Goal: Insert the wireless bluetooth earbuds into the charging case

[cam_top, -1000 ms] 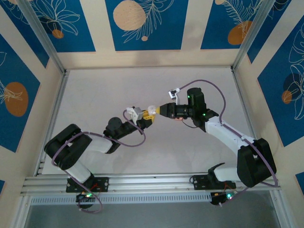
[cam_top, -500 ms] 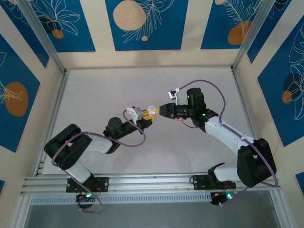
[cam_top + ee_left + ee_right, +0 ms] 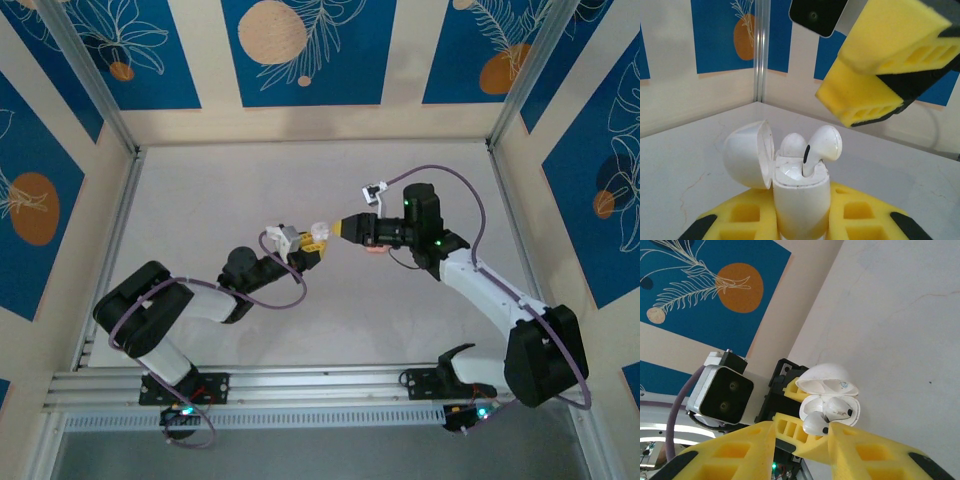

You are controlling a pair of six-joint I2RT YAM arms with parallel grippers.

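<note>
Bright, even, soft-shadowed light; near yellow end effector pads blurred in wrist views.

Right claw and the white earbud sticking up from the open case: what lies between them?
Nothing. In the left wrist view, bare air separates the right claw from the earbud, which stands in the open charging case.

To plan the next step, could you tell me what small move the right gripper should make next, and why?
Probably move the right gripper onto the raised earbud and press it in. It sits tilted, head above the case rim, beside a second earbud sitting lower. The left gripper holds the case, lid open.
</note>
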